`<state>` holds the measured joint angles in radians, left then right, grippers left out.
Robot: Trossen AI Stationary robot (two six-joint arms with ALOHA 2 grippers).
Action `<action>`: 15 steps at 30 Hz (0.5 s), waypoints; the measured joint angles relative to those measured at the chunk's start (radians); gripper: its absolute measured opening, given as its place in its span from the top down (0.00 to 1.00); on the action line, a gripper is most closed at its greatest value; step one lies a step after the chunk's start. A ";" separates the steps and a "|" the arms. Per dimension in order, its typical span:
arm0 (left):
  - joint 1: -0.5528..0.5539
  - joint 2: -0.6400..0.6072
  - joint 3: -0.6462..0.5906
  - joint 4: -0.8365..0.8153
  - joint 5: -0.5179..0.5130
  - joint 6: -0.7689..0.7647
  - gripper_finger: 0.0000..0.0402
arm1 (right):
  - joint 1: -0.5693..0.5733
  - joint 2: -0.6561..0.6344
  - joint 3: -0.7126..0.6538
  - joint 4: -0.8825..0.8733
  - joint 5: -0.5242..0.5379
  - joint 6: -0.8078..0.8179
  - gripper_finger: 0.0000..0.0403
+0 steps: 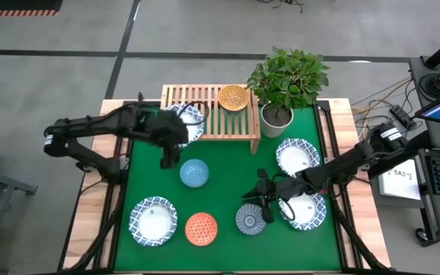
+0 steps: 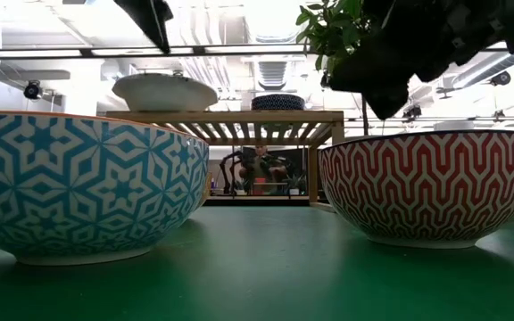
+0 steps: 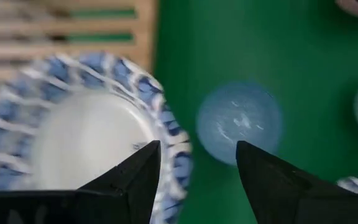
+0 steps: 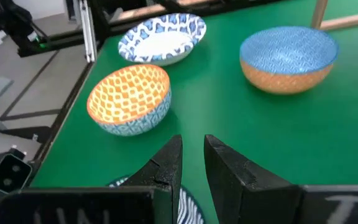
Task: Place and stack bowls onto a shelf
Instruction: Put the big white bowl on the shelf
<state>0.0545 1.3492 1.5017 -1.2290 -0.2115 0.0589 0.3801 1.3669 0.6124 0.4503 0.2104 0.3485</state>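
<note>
The light-wood shelf [image 1: 208, 114] stands at the table's far side. A yellow-orange bowl [image 1: 233, 98] sits on its slatted top, and a white blue-rimmed bowl [image 1: 192, 122] rests on its left part [image 3: 86, 137]. My left gripper [image 1: 168, 159] is open and empty, just near of that bowl and above the mat [image 3: 197, 155]. The blue bowl [image 1: 195, 173] sits on its near side. My right gripper [image 1: 260, 200] hovers over the far right rim of the grey-blue bowl [image 1: 249, 219]. Its fingers stand a narrow gap apart [image 4: 193, 158], and I see no touch.
A potted plant [image 1: 279, 84] stands right of the shelf. White bowls sit at the near left [image 1: 153, 220], at the right [image 1: 297, 156] and under my right arm [image 1: 305, 211]. The red-orange bowl [image 1: 201, 228] is at the near middle. Bare green mat [image 1: 228, 164] lies mid-table.
</note>
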 joint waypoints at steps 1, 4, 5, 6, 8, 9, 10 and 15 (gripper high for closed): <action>-0.019 -0.009 0.001 0.000 -0.054 -0.001 0.53 | 0.000 0.013 0.012 0.001 0.000 0.000 0.86; -0.055 -0.029 0.001 -0.019 -0.114 -0.016 0.54 | 0.000 0.048 0.048 0.004 0.001 0.000 0.86; -0.063 -0.037 -0.001 -0.030 -0.087 -0.016 0.55 | 0.000 0.059 0.063 0.002 0.000 -0.002 0.86; -0.072 -0.045 -0.004 -0.045 -0.043 -0.012 0.56 | 0.000 0.070 0.077 0.004 0.000 -0.007 0.86; -0.091 -0.066 -0.021 -0.062 0.028 0.001 0.58 | 0.002 0.081 0.099 -0.006 0.000 -0.016 0.86; -0.102 -0.077 -0.040 -0.070 0.046 0.008 0.59 | 0.002 0.089 0.109 -0.007 0.000 -0.020 0.86; -0.114 -0.089 -0.066 -0.077 0.046 0.015 0.61 | 0.003 0.094 0.118 -0.003 -0.001 -0.026 0.86; -0.138 -0.160 -0.249 -0.040 0.015 0.031 0.74 | 0.007 0.109 0.133 -0.012 -0.003 -0.035 0.86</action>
<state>-0.0834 1.1894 1.2522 -1.2687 -0.1970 0.0901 0.3866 1.4759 0.7450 0.4387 0.2076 0.3136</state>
